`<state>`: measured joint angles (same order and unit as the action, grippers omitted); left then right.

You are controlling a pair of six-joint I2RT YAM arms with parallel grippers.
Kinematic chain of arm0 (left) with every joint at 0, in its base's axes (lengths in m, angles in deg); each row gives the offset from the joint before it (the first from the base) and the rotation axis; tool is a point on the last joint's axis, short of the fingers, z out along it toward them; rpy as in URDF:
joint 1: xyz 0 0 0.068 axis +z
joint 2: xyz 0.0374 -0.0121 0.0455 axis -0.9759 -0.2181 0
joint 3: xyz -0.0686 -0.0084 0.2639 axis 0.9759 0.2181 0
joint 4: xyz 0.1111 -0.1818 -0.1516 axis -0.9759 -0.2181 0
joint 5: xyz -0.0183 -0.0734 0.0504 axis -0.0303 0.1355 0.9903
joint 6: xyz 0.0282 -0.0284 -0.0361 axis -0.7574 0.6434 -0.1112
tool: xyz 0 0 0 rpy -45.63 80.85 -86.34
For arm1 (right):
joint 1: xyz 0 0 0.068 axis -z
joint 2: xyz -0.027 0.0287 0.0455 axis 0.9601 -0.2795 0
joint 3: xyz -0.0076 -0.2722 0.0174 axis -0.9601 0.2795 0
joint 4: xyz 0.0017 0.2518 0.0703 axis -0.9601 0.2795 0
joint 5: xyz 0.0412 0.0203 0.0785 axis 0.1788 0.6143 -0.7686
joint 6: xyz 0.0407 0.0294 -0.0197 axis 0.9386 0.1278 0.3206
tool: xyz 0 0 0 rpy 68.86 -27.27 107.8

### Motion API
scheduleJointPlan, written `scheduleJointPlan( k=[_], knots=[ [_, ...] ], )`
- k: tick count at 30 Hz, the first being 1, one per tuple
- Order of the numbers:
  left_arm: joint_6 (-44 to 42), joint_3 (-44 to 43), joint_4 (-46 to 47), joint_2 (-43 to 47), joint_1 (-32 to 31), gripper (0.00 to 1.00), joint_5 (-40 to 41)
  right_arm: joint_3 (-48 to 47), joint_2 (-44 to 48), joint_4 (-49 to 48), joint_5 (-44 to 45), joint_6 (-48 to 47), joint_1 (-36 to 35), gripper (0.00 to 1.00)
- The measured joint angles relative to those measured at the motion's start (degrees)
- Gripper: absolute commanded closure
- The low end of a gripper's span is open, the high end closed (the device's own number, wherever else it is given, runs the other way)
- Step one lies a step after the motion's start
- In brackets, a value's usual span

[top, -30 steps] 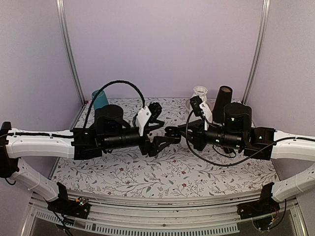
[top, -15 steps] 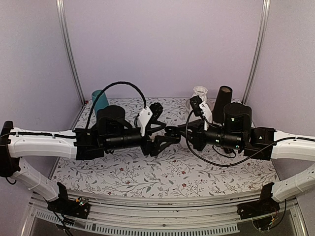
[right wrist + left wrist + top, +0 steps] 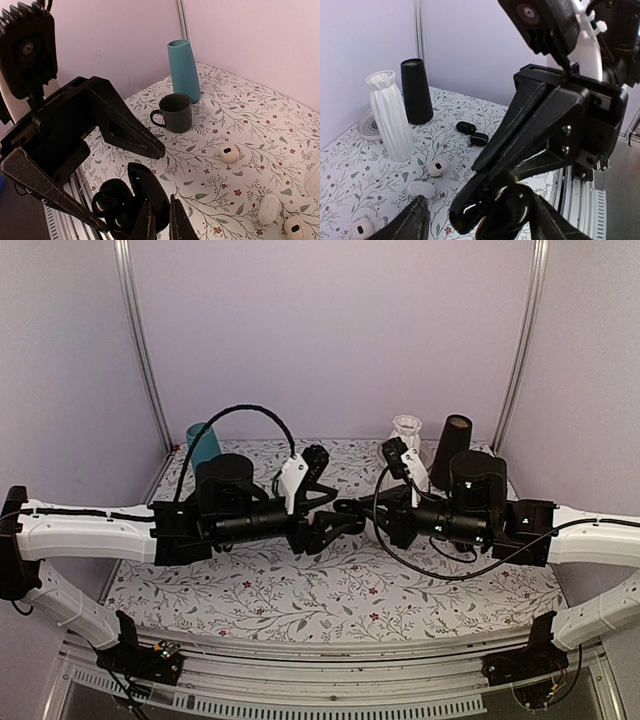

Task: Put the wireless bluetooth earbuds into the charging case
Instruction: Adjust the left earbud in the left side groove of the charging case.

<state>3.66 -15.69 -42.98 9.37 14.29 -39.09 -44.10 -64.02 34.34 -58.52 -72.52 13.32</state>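
Note:
The charging case [image 3: 115, 202] is glossy black with its lid open. It hangs above the table's near edge between my left gripper's [image 3: 335, 525] spread fingers [image 3: 125, 127], which are closing on it. It also shows in the left wrist view [image 3: 512, 210], low between the left gripper's [image 3: 482, 227] fingers. My right gripper [image 3: 161, 212] has its fingers almost together, with the tips at the open lid's rim. It holds the case there. It meets the left gripper in the top view [image 3: 362, 512]. Two small black earbuds [image 3: 466, 127] lie on the table beyond.
A grey mug [image 3: 176, 112] and a teal vase [image 3: 184, 70] stand at the far left. A white vase [image 3: 390, 115] and a black vase [image 3: 416, 91] stand at the far right. White earbuds [image 3: 229, 152] and white cases [image 3: 421, 189] lie scattered on the floral cloth.
The left gripper has closed in on the right one at the table's middle. The left moved slightly right and the right stayed almost still, at the case.

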Motion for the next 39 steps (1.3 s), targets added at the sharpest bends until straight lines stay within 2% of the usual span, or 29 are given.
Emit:
scheduleJointPlan(
  k=[12,39],
  knots=[
    [0.9,0.0,0.8,0.0,0.0,0.40,0.0,-0.7,-0.1,0.1,0.5,-0.2,0.0,0.97],
    [3.3,0.0,2.2,0.1,1.2,0.48,-0.8,-0.9,-0.2,0.2,1.0,-0.4,-0.3,0.97]
  ],
)
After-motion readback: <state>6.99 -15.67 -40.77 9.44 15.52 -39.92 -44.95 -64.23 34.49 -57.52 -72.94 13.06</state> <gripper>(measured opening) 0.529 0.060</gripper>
